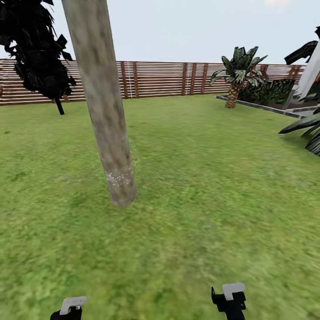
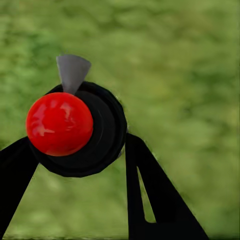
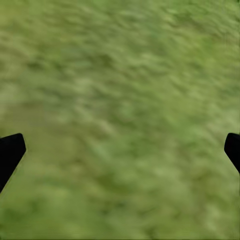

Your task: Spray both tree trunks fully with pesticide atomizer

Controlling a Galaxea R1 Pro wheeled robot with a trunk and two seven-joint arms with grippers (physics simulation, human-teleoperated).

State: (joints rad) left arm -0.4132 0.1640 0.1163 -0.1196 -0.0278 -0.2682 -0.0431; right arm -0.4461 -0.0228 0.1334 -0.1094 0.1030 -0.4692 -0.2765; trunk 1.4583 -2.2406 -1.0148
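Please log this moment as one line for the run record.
left end effector: shut on atomizer | right end effector: open, over grass | trunk: ahead, white specks near base | fence: behind trunk

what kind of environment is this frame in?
Looks like a fenced garden, simulated: a grass lawn, a slatted wooden fence along the back, a bare tree trunk close ahead and a small palm by the far border.
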